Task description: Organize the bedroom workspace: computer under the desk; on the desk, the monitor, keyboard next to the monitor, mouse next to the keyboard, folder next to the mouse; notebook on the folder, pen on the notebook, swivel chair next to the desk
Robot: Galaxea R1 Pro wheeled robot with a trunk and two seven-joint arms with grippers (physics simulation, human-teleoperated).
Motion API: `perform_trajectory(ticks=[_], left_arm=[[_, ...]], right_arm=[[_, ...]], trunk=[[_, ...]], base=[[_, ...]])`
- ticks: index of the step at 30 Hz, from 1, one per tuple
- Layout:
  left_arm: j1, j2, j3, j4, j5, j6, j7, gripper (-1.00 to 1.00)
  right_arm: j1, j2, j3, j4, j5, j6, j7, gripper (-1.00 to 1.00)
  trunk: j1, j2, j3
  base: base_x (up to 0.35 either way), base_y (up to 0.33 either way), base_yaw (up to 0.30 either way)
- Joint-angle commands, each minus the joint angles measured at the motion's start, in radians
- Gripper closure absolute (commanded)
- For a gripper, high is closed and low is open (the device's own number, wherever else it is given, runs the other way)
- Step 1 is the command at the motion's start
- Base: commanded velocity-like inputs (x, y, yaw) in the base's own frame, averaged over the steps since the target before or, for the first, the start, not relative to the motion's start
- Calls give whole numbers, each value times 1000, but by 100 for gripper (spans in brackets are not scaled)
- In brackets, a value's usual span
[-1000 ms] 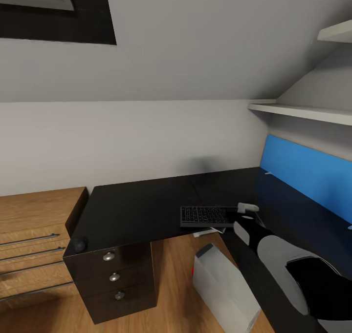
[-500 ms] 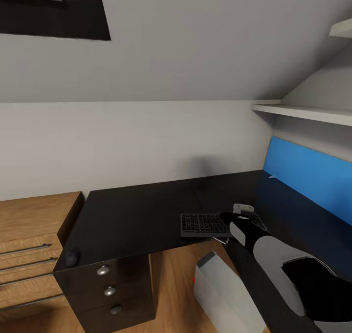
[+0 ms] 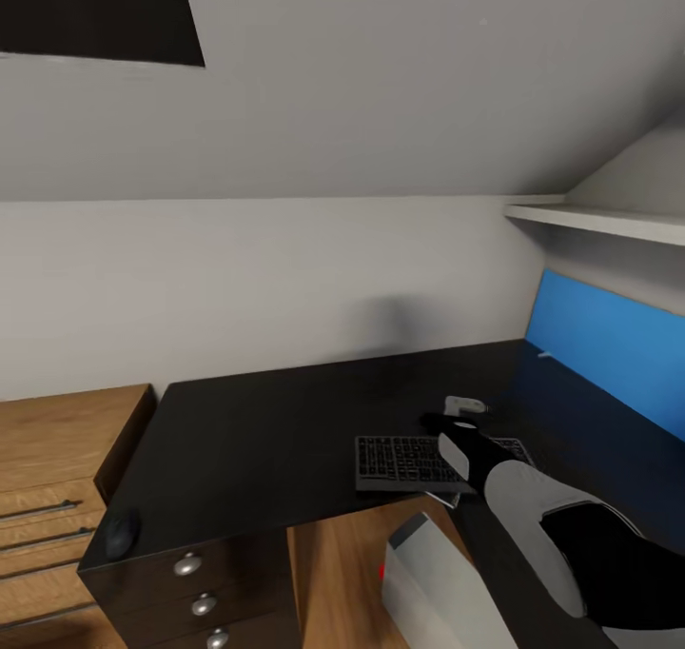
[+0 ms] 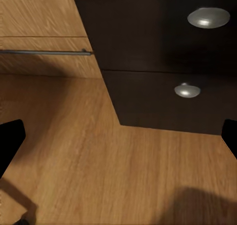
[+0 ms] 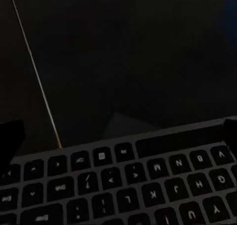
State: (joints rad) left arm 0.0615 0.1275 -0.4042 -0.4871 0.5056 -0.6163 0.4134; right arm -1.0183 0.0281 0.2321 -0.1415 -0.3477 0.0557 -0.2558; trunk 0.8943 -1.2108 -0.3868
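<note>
The glossy black desk (image 3: 276,430) runs along the grey wall and turns at the right. The keyboard (image 3: 404,462) lies flat near the front edge, at the desk's inner corner. My right arm reaches over its right end, and my right gripper (image 5: 118,136) hovers open just above the keys (image 5: 123,185), fingertips (image 5: 10,138) wide apart. The small black mouse (image 3: 121,533) sits on the desk's front left corner. The silver-grey computer (image 3: 442,582) stands on the floor below the keyboard. My left gripper (image 4: 118,138) is open, low over the wood floor, facing the desk drawers (image 4: 163,42).
A light wooden chest of drawers (image 3: 52,468) adjoins the desk on the left. A blue back panel (image 3: 609,344) and a white shelf (image 3: 599,219) line the right wall. Round silver knobs (image 3: 187,564) mark the drawers. A dark window (image 3: 105,16) sits in the sloped ceiling.
The whole picture has shifted, so the camera has moved; the desk looks nearer and its drawers sit lower. My right arm stays over the keyboard's right end.
</note>
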Motion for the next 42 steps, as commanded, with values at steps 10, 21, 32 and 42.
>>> perform_trajectory(ticks=[10,21,32,42], left_arm=[[0,-8,-8,-2,5,-2,8,-100],[0,-15,-7,-2,5,-2,8,-100],[0,-26,-8,-2,8,0,9,-100],[0,-54,-7,-6,7,-2,15,-100]], right_arm=[[0,15,9,0,-3,5,-2,-100],[1,18,11,0,-1,4,0,-100],[3,24,14,0,3,4,6,-100],[10,30,24,0,100,4,87,-100]], trunk=[[0,-1,-11],[0,-1,-19],[0,-1,-19],[0,-1,-19]], base=[[8,0,173],[70,0,91],[128,0,2],[8,0,0]])
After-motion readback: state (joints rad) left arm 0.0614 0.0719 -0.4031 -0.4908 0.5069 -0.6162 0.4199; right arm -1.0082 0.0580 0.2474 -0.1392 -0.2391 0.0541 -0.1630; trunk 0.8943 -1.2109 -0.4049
